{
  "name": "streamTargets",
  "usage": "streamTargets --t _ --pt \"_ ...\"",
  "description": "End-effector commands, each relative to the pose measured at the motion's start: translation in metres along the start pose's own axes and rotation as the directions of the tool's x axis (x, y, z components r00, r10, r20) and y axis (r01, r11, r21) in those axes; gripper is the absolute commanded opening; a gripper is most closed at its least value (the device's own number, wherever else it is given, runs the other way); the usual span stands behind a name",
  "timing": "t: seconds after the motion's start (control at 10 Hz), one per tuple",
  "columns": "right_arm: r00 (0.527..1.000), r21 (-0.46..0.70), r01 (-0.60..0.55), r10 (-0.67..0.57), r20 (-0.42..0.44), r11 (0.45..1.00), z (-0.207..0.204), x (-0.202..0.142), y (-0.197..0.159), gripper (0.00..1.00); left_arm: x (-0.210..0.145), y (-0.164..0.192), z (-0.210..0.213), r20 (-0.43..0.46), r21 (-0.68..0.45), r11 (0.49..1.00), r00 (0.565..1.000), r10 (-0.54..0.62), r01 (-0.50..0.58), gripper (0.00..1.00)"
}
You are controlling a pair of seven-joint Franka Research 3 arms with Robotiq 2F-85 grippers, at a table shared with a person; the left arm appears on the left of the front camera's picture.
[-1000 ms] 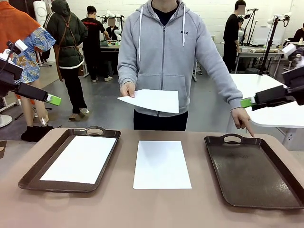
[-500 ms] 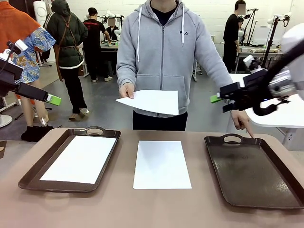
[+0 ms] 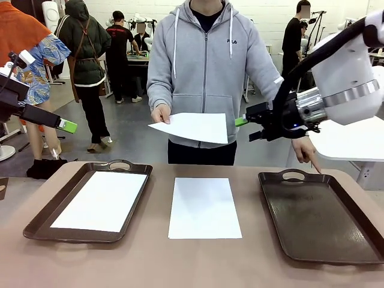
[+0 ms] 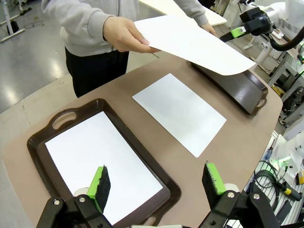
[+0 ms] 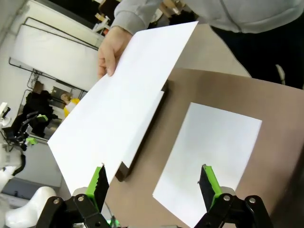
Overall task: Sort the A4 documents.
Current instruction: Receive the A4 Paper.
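A person's hand holds one A4 sheet (image 3: pixel 192 127) in the air over the far table edge. A second sheet (image 3: pixel 204 207) lies flat at the table's middle. A third (image 3: pixel 101 201) lies inside the left brown tray (image 3: pixel 42 223). My right gripper (image 3: pixel 246 126) hovers open just right of the held sheet (image 5: pixel 118 109), at its height, with nothing between its fingers (image 5: pixel 99 183). My left gripper (image 4: pixel 156 183) is open too, high at the left (image 3: pixel 67 126), above the tray sheet (image 4: pixel 99 161).
The right brown tray (image 3: pixel 318 219) holds nothing; the person's other hand (image 3: pixel 307 155) points a finger at its far handle. Other people and benches stand well behind the table.
My right arm has swung in from the right edge leftward, up to the held sheet's right edge. The left arm and the sheets have stayed put.
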State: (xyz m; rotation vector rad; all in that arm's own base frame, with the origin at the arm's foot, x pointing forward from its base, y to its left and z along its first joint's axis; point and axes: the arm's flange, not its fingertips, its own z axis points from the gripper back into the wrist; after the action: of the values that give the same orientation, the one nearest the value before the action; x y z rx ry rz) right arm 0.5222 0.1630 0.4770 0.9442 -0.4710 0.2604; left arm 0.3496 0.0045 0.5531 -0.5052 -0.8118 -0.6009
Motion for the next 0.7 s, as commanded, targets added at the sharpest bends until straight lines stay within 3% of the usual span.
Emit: streamTargets --t 0.0,0.6 --pt "1.0 0.071 0.026 -0.027 0.012 0.997 -0.02 0.011 -0.012 1.0 0.0 0.0 0.0 0.003 0.002 1.0 1.0 -0.002 0.002 1.0" --pt "0.978 0.289 0.208 -0.203 -0.048 0.934 -0.057 0.012 -0.012 1.0 0.0 0.0 0.0 0.003 0.002 1.0 1.0 -0.002 0.002 1.0"
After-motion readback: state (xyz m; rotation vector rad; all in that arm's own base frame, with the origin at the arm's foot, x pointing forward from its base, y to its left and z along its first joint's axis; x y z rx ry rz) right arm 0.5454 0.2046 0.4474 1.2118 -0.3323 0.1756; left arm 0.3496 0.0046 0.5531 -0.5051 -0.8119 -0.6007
